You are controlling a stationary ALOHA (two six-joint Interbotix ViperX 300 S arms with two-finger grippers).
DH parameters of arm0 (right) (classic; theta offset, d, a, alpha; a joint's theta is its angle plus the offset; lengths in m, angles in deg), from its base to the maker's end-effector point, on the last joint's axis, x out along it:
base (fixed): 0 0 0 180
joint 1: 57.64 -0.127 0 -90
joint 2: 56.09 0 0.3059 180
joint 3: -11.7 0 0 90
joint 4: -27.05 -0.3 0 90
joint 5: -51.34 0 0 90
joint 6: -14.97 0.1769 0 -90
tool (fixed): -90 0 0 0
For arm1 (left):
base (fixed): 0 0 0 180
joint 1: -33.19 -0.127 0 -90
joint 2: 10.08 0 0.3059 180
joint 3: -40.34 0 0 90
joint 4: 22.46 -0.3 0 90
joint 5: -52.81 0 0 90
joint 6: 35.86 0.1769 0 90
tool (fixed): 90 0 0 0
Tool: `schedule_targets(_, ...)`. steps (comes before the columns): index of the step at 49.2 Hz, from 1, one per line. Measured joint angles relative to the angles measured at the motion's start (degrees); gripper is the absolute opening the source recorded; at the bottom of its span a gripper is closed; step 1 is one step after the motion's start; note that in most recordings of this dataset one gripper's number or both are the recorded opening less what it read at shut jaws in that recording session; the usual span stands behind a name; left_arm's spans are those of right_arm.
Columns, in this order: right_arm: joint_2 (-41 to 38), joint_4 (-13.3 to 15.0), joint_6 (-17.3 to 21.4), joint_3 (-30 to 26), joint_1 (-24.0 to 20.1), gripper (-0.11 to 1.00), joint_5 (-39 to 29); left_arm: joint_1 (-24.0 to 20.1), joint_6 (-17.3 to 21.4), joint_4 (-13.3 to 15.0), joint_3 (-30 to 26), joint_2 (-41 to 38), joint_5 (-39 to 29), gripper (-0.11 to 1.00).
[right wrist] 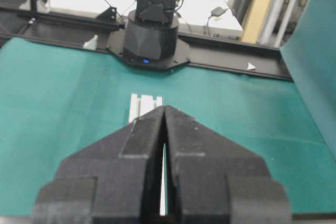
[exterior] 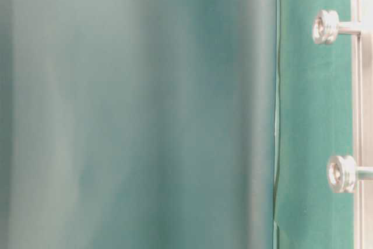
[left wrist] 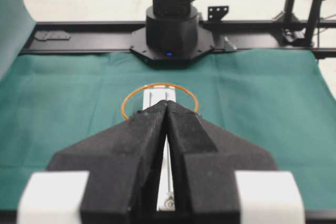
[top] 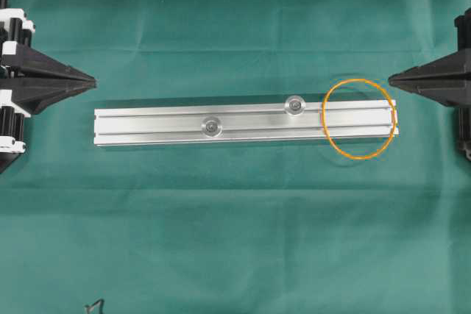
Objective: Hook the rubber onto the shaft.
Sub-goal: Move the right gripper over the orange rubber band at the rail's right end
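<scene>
Orange rubber band [top: 360, 118] lies flat over right end of silver rail [top: 243, 124], centre of frame, on green surface [top: 221, 240]. Two round shafts [top: 295, 104] stand on rail, left of band, not touching it. Left tool [top: 90, 79] at left edge, tips together, holding nothing. Right tool [top: 391, 77] at right edge, tips together, holding nothing.

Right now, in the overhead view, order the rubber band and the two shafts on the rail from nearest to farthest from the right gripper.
1. Rubber band: draped over the rail's right end, just left of the right gripper.
2. Upper shaft: right of the rail's middle, on its far slot.
3. Lower shaft: left of the middle, on the near slot.
</scene>
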Motion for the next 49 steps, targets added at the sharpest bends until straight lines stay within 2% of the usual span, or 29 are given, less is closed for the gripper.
schedule_targets(9, 0.00, -0.09, 0.09, -0.88, 0.00, 0.03, -3.16, 0.00, -0.18, 0.00, -1.32, -0.09, -4.22, 0.00)
schedule_targets(16, -0.09, 0.00, 0.09, -2.37, 0.00, 0.03, -9.32, 0.00, -0.35, 0.00, -3.52, -0.18, -10.20, 0.00)
schedule_targets(37, -3.96, -0.09, 0.09, -8.88, 0.00, 0.03, -33.75, 0.00, -0.70, 0.00, -11.34, -1.32, -39.02, 0.00)
schedule_targets(43, -5.98, 0.00, 0.00, -10.28, 0.00, 0.03, -39.11, 0.00, -0.62, 0.00, -12.39, -2.37, -43.24, 0.00)
schedule_targets(49, -7.82, -0.09, 0.09, -11.07, 0.00, 0.03, -41.57, 0.00, -0.53, 0.00, -12.74, -3.60, -44.12, 0.00)
